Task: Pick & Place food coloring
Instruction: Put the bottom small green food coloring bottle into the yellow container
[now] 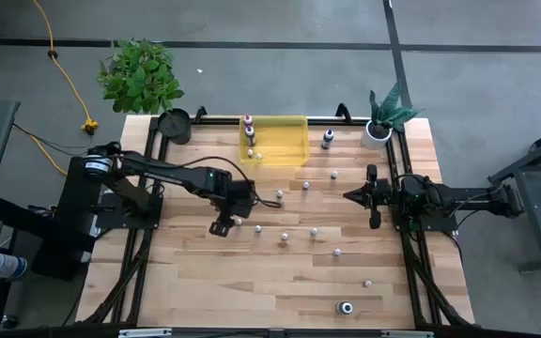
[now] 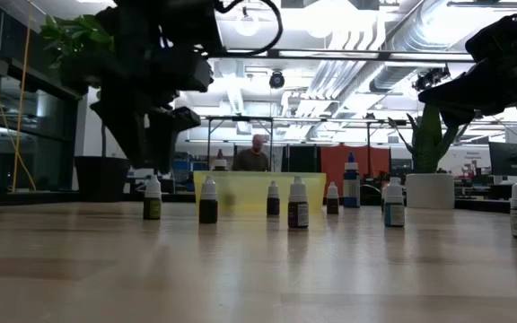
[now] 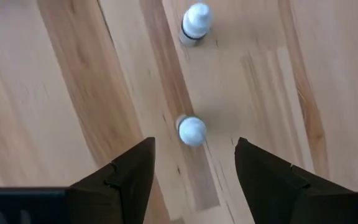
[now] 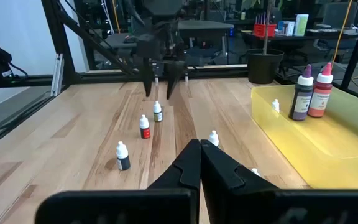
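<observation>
hovering above the tabletop, the left hand points straight down with its fingers parted, and we read this as the approach to one small bottle. in the left wrist view a white-capped bottle stands upright on the wood between the two fingers, not yet touched by either; a second bottle stands beyond it. we judge that the parted fingers straddle the cap so that closing would grip the body from both sides.

the food coloring is scattered: loose bottles stand apart across the middle and right of the tabletop, and one sits near the front edge. the yellow bin at the back already holds a few, including two taller bottles, one purple-capped and one pink-capped, upright in a corner; we take it for the drop-off. one dark bottle stands just outside the bin, toward the potted plant.

the right hand waits at the right side, closed on nothing, clear of the left arm's working area. a person shows far behind in the low view.
</observation>
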Controlling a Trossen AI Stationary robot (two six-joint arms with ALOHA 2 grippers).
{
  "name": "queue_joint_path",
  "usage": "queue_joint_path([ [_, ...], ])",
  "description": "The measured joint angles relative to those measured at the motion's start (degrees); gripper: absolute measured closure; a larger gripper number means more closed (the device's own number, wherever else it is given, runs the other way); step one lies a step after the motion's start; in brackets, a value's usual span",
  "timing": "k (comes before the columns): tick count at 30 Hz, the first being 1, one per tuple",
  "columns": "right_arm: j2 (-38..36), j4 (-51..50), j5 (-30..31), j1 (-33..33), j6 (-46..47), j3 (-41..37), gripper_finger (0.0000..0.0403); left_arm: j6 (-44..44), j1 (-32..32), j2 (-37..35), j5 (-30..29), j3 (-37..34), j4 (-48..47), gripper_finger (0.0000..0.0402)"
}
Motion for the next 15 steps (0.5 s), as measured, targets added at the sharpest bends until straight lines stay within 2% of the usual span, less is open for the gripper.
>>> queue_joint_path([
  [15,0.0,0.0,0.0,0.0,0.0,0.0,0.0402,-0.4,-0.6,4.9,-0.2,0.0,3.1,0.0188],
])
